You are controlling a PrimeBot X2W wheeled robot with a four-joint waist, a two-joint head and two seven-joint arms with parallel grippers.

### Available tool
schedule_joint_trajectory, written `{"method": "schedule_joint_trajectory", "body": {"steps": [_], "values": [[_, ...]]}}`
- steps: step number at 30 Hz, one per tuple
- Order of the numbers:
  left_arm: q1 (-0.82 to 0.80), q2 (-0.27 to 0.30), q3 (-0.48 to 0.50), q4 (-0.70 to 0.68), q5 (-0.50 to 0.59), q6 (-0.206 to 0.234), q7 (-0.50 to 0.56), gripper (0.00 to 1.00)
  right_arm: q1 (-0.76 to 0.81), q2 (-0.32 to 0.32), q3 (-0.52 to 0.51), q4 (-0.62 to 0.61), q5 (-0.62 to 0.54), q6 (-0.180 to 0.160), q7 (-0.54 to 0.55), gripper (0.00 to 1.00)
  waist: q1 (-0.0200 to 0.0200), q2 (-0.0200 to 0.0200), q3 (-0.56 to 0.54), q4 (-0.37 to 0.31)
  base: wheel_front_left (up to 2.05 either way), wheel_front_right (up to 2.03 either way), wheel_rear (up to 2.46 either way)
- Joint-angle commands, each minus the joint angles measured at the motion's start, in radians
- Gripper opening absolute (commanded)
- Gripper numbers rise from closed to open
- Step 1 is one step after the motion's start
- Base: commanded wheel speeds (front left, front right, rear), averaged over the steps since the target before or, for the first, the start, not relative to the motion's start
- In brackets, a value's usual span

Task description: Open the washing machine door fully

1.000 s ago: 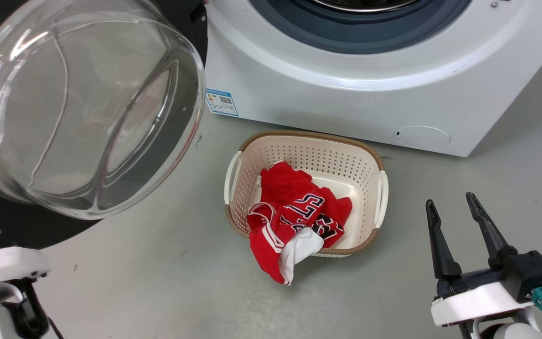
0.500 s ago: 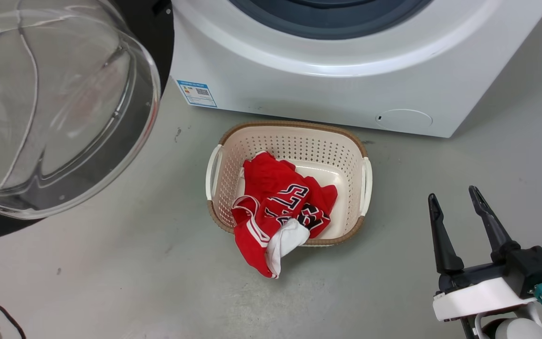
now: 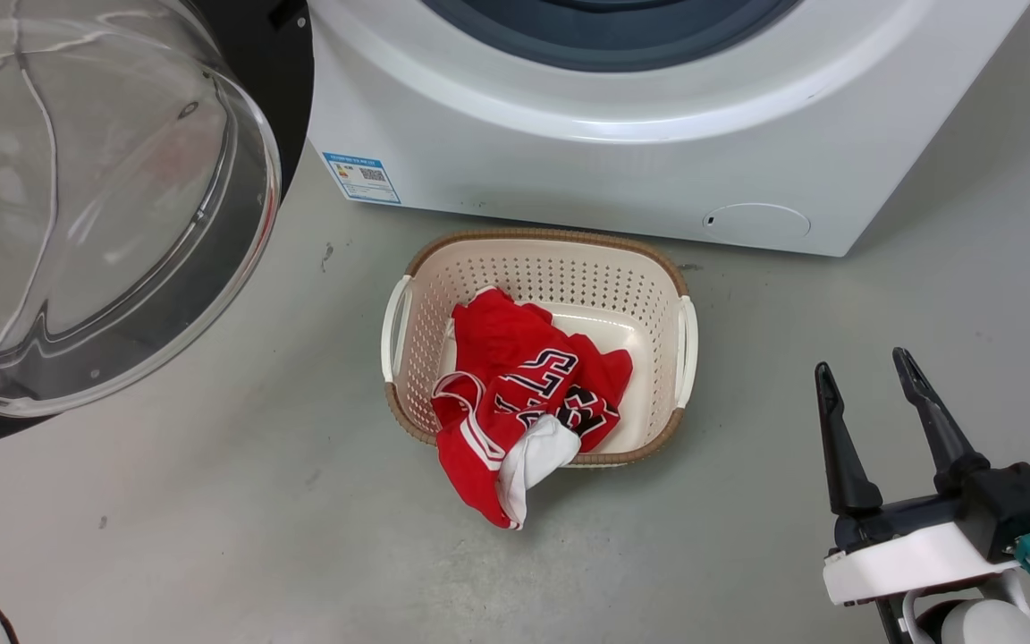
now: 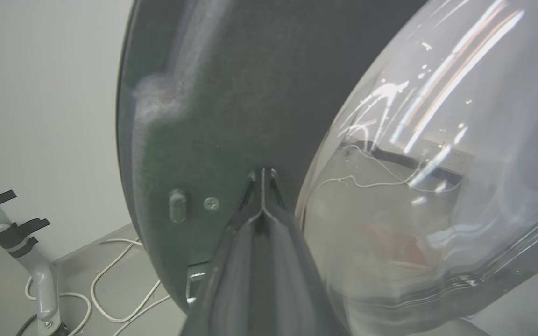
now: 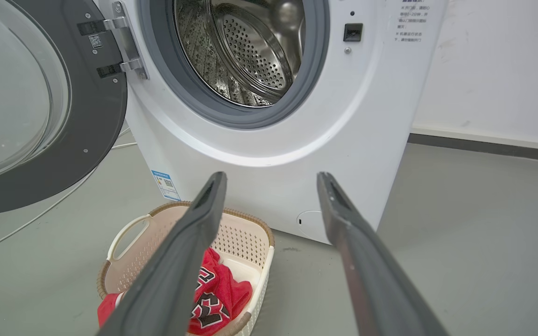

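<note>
The washing machine point(image 3: 613, 152) is a white front-loader, and its steel drum point(image 5: 250, 51) stands uncovered. The washing machine door point(image 3: 77, 206), a black disc with a clear glass bowl, hangs swung out to the left on its metal hinge point(image 5: 124, 46). In the left wrist view my left gripper point(image 4: 262, 173) is shut with nothing in it, its tips right at the door's black inner face point(image 4: 213, 93), beside the bowl. My right gripper point(image 3: 862, 364) is open and empty at the lower right, well away from the door. The right wrist view looks past the right gripper point(image 5: 271, 175) at the machine point(image 5: 367, 116).
A cream perforated basket point(image 3: 569, 277) holding a red jersey point(image 3: 524, 376) sits on the grey floor just in front of the machine. White cables point(image 4: 105, 289) and a grey stand point(image 4: 40, 275) lie behind the door. A wall point(image 5: 498, 70) runs to the machine's right.
The head view has shifted, so the whole scene sits further left. The door has swung a little further away from the machine. My left forearm has left the lower left corner.
</note>
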Motion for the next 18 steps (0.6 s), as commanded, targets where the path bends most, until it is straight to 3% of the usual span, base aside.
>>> {"method": "schedule_joint_trajectory", "body": {"steps": [1, 18], "values": [[-0.004, 0.005, 0.005, 0.004, 0.008, -0.004, -0.003, 0.0, -0.011, 0.001, 0.002, 0.002, 0.0, -0.001, -0.002, 1.0, 0.0, 0.0, -0.005, -0.001, 0.0, 0.0, 0.0], [0.174, -0.044, -0.034, -0.157, 0.071, -0.041, -0.003, 0.0, 0.031, 0.013, 0.03, 0.041, 0.033, -0.001, -0.002, 1.0, 0.0, 0.0, -0.157, -0.019, 0.0, 0.0, 0.0]]}}
